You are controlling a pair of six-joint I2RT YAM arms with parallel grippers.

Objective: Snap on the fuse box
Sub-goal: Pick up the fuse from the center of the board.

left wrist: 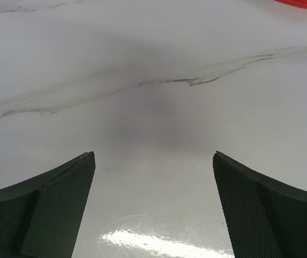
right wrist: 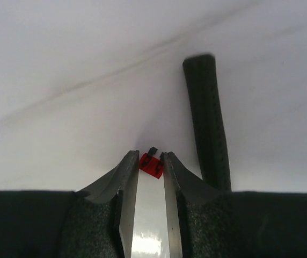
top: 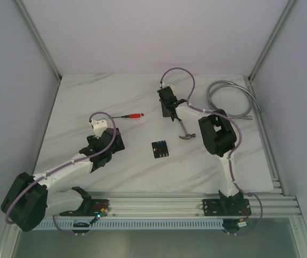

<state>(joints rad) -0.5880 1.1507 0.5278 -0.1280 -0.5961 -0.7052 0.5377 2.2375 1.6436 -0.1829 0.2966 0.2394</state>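
Observation:
The fuse box (top: 159, 149) is a small black square block lying flat on the marble table, between the two arms. It does not show in either wrist view. My left gripper (top: 117, 143) is open and empty, low over bare table to the left of the box; its jaws stand wide apart in the left wrist view (left wrist: 153, 156). My right gripper (top: 169, 113) is behind the box and shut on a tiny red fuse (right wrist: 151, 164), pinched at the fingertips (right wrist: 130, 161) just above the table.
A small hammer (top: 184, 133) lies just right of the right gripper; its black handle (right wrist: 207, 118) shows beside the fingers. A red-handled screwdriver (top: 134, 115) lies behind the left gripper, its red tip in the left wrist view (left wrist: 304, 3). A grey cable coil (top: 229, 99) sits at the back right.

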